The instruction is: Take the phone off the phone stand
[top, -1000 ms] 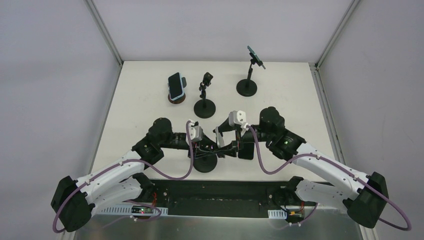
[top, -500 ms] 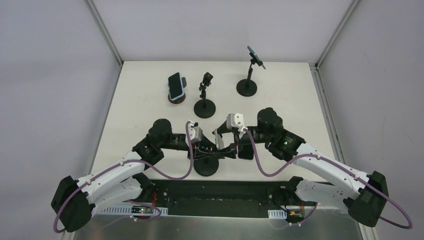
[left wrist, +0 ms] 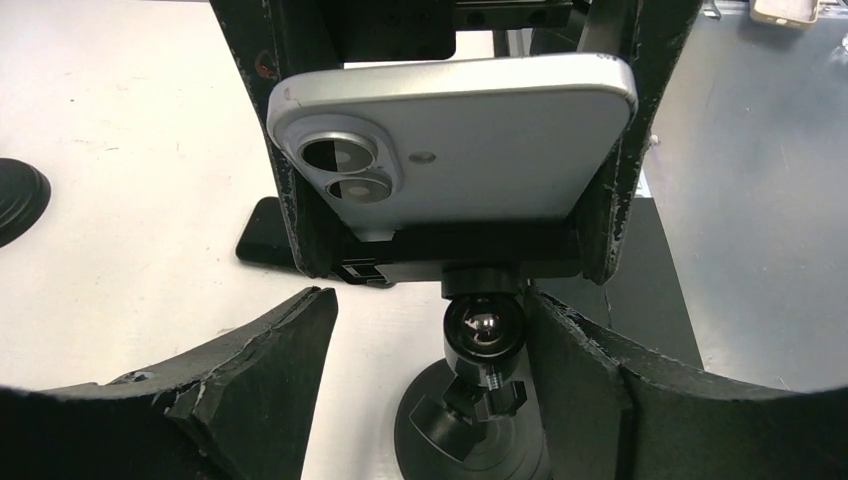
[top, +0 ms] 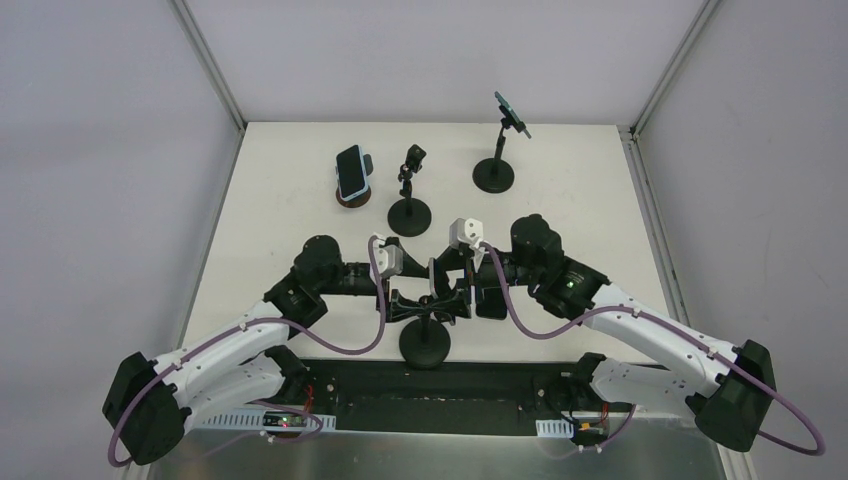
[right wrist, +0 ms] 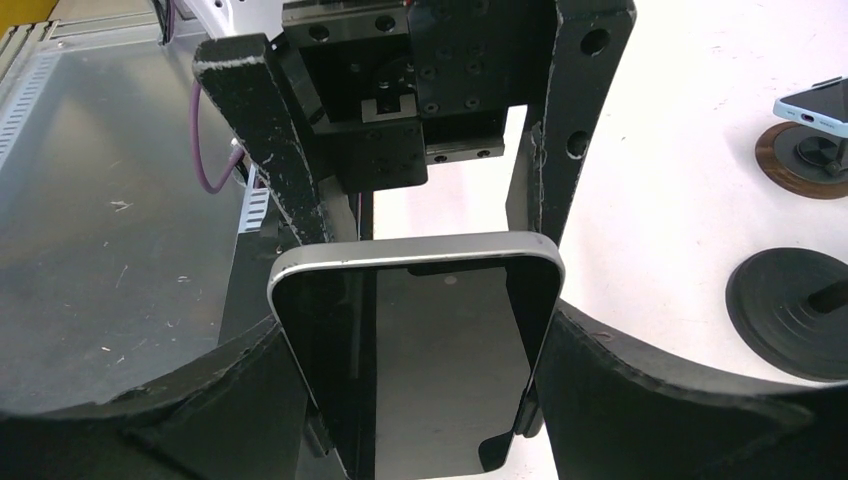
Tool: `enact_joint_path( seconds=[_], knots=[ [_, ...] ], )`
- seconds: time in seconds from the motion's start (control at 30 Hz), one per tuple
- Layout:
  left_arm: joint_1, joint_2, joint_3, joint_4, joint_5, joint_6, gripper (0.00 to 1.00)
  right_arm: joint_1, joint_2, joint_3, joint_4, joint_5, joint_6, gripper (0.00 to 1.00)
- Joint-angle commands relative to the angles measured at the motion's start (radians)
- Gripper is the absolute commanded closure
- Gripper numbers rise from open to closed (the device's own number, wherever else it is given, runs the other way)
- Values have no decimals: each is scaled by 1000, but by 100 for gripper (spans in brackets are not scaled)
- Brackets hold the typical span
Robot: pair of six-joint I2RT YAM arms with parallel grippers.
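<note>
At the near middle of the table (top: 300, 200), between the two arms, the phone (left wrist: 470, 140) stands in portrait in the cradle (left wrist: 460, 255) of the phone stand (left wrist: 483, 395), with its glass front toward the right wrist camera and its pale back with two lenses toward the left one. The right gripper (right wrist: 415, 345) is closed on the phone, one black finger pressed on each long edge, so the hold is on the metal frame and not on the glass. The left gripper (left wrist: 428, 305) is parted to a moderate width, with its fingers on either side of the ball joint (left wrist: 482, 330) under the cradle; some table shows between one finger and the joint, so I judge that it does not clamp. I cannot tell whether the lower edge of the phone is free of the cradle. The phone is a thin, stiff slab with rounded corners, glossy dark glass in front and a smooth matte back. It should be rather light, but the frame looks slippery for hard, scratched fingers, and the glass is fragile if it falls. The stand is black, with a thin neck and a heavy-looking round base (top: 425, 345); I think it may tip or rise together with the phone if nothing keeps it down
</note>
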Motion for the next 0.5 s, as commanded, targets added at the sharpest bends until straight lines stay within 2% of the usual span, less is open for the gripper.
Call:
enact_joint_path(
  seconds=[0.0, 0.47],
  knots=[
    [5, 28, 41, 62, 8, -13, 29, 16, -17, 24, 174, -25, 70, 100],
    [-30, 88, 82, 63, 51, -34, 30, 24, 10, 49, 221, -26, 75, 100]
  ],
)
